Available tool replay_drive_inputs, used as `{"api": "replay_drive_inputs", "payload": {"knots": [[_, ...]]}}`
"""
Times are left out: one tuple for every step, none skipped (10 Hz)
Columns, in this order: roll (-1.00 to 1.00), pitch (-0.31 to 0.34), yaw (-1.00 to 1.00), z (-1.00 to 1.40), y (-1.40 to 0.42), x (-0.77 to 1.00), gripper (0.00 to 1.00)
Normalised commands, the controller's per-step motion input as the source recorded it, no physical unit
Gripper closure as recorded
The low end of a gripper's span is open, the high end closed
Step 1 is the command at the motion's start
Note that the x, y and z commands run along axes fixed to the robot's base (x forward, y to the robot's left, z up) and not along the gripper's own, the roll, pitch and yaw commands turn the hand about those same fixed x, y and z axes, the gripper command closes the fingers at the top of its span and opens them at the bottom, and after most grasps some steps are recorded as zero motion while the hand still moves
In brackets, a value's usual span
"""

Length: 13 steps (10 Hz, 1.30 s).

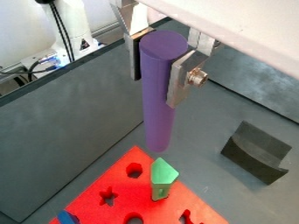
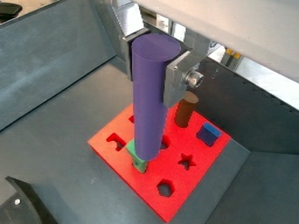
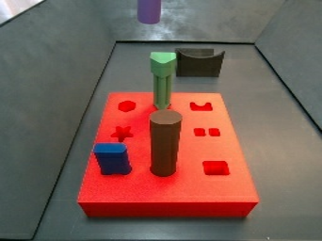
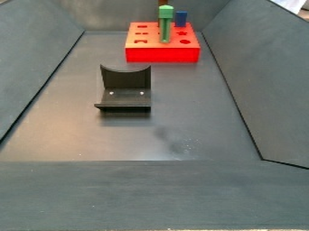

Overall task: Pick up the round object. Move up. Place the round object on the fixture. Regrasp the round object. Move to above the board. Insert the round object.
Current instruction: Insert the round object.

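The round object (image 1: 156, 109), a slim purple cylinder, hangs upright in my gripper (image 1: 158, 72), which is shut on its upper end. Silver fingers (image 1: 179, 80) press it from both sides, as both wrist views show. It hangs above the red board (image 1: 111, 179) without touching it. In a wrist view the round object (image 2: 149, 114), held by the gripper (image 2: 153, 74), covers part of the board (image 2: 176, 179) below. A side view shows only the round object's lower end (image 3: 150, 9), high over the board's (image 3: 176, 193) far edge; the gripper is out of frame. The dark fixture (image 4: 123, 87) stands on the floor, apart from the board (image 4: 163, 52).
On the board stand a green-topped peg (image 3: 163, 80), a thick brown cylinder (image 3: 165, 143) and a blue block (image 3: 111, 158). Open cut-outs show, among them a star (image 3: 122, 134) and a square (image 3: 217, 168). Grey sloping walls enclose the floor (image 4: 157, 126).
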Motion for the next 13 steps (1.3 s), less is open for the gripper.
{"api": "replay_drive_inputs", "payload": {"knots": [[0.0, 0.0, -0.11, -0.17, -0.47, 0.11, 1.0], [-0.12, -0.01, -0.17, -0.31, -0.51, 0.24, 1.0], [-0.17, -0.087, -0.31, -0.27, -0.51, 0.18, 1.0], [-0.13, -0.091, -0.31, -0.33, -0.48, 0.31, 1.0], [-0.13, -0.069, -0.28, -0.43, -0.38, 0.52, 1.0], [-0.13, -0.051, -0.28, -0.51, -0.31, 0.54, 1.0], [-0.13, -0.004, -0.26, -0.7, -0.14, 0.42, 1.0], [-0.01, -0.003, -0.17, -0.73, 0.0, 0.1, 1.0], [-0.01, 0.004, -0.08, -0.84, 0.0, 0.02, 1.0], [-0.01, -0.011, -0.13, -0.79, 0.0, -0.04, 1.0], [-0.09, -0.094, -0.1, -0.63, -0.03, -0.05, 1.0], [-0.14, -0.159, -0.07, -0.56, -0.03, -0.04, 1.0], [-0.14, -0.194, -0.05, -0.55, -0.03, -0.03, 1.0]]}}
